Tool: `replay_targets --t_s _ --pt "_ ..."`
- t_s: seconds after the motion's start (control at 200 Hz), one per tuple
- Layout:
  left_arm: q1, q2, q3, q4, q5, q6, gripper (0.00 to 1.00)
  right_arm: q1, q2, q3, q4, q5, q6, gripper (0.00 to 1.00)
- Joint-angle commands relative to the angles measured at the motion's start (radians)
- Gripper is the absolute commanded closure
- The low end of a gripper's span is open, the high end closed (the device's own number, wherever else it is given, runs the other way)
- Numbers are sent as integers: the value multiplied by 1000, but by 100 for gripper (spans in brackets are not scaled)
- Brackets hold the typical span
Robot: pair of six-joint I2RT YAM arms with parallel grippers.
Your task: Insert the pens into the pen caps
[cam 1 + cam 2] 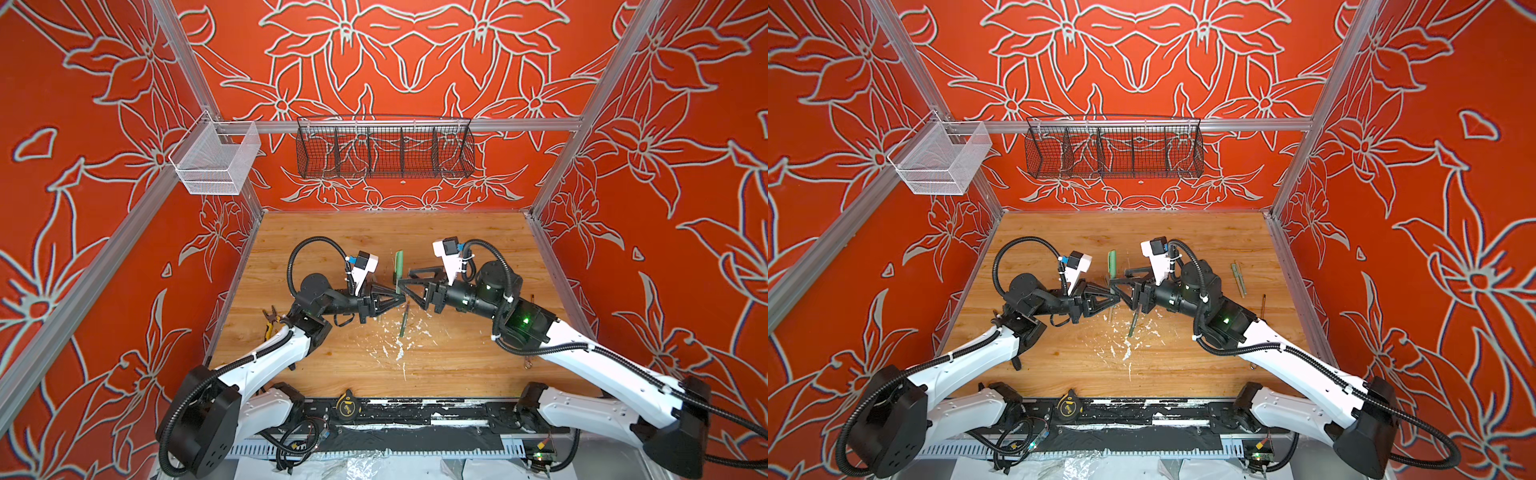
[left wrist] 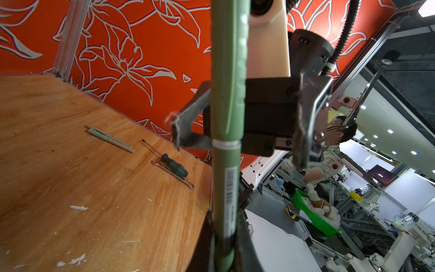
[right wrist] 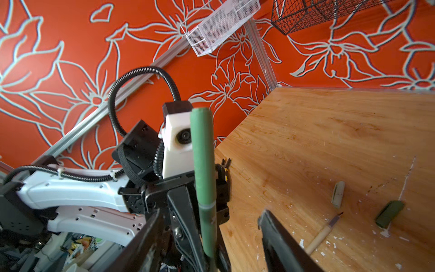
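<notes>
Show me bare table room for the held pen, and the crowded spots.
Free: the far table strip between back wall, left arm and right arm; also the near patch between paint flecks and right arm. Crowded: the middle, with a loose pen and caps; tools line the right edge.

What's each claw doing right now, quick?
Left claw: closed, holding the green pen.
Right claw: open, holding nothing; the pen stands between its jaws.
</notes>
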Motion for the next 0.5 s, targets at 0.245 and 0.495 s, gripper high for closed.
replay_targets --t_s 0.245,0.495 --pt "-21 -20 14 -23 31 38 100 -55 34 134 -73 -117 -22 27" --pt "-39 -14 26 -60 55 54 100 -64 95 183 -58 -140 -26 29"
